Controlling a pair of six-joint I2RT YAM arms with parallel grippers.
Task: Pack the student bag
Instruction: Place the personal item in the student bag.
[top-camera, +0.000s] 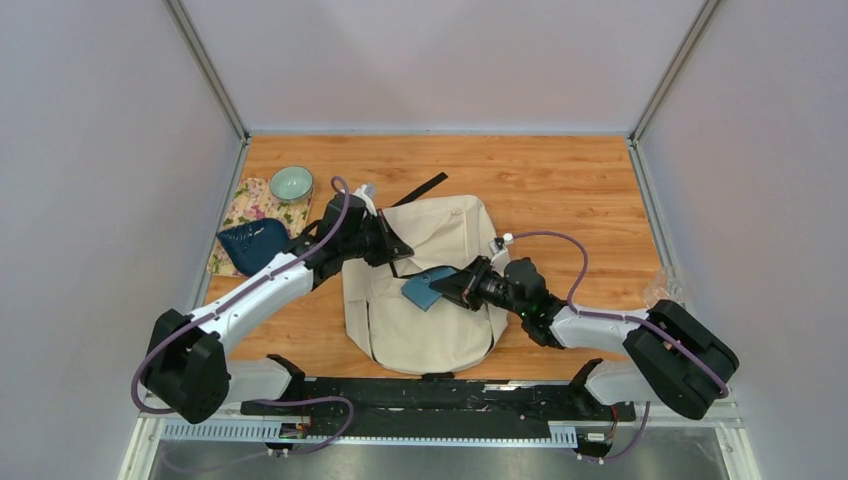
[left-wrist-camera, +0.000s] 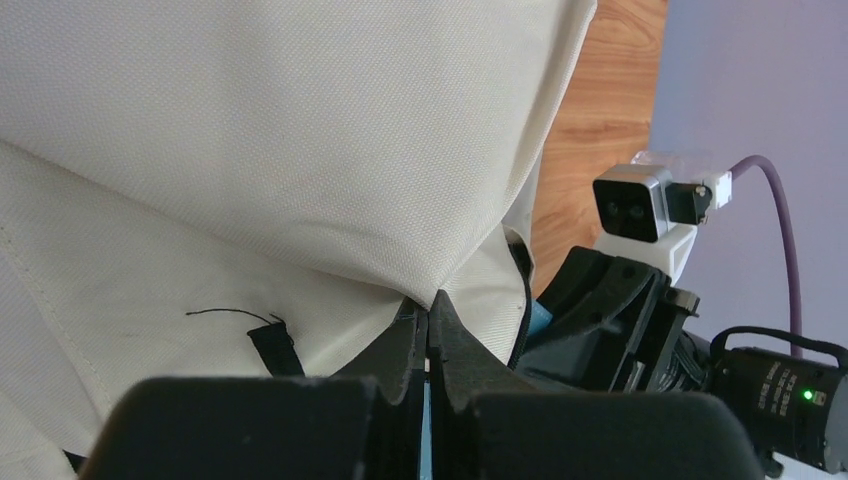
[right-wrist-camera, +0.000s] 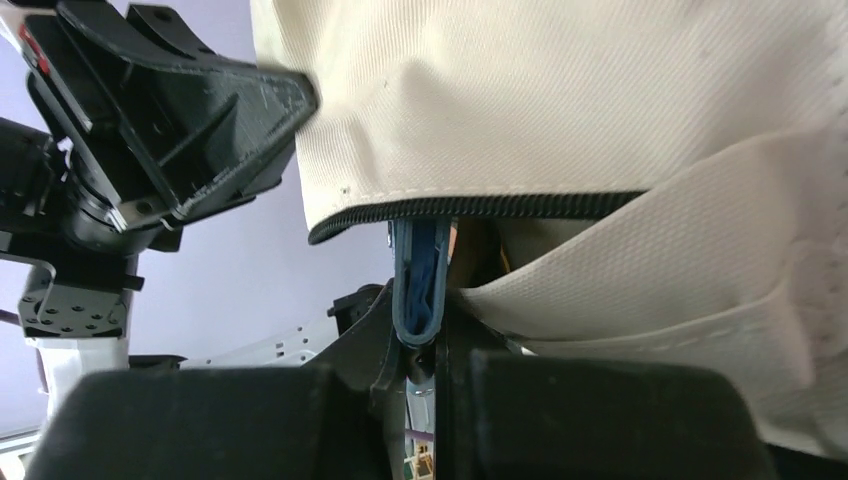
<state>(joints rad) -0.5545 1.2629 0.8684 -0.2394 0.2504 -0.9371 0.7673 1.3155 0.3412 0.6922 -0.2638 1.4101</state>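
Both arm bases sit at the near edge of the worktop (top-camera: 560, 190), and both arms reach in toward the middle. The right arm comes from the near right, elbow low, forearm stretched leftward and nearly flat, wrist turned so the right hand (right-wrist-camera: 425, 335) points at the bag's mouth. It is clamped on a blue pouch (right-wrist-camera: 418, 280), held on edge between the fingers with most of it sticking out ahead. The pouch tip is right at the black zipper (right-wrist-camera: 470, 205) line, just under the raised edge; how deep it sits, cannot tell. Edge-on probably so it slips through the narrow gap. The student bag (top-camera: 430, 320) lies flat mid-worktop between the two hands, one end toward the bases. The left arm runs diagonally from the near left to the bag's far-left part. The left hand (left-wrist-camera: 428, 318) is closed tight, pinching a fold of cream fabric and holding it up like a tent, likely to hold the opening apart for the pouch. The hands are close, facing each other across the opening. Step in hand, by my judgement: sliding the pouch in. Farther back on the left, outside the bag, are a dark blue cloth-like item (top-camera: 250, 245), a floral cloth (top-camera: 245, 205) and a pale green bowl (top-camera: 291, 183) at the cloth's far corner. A black strap (top-camera: 420, 188) pokes out past the bag's far edge.
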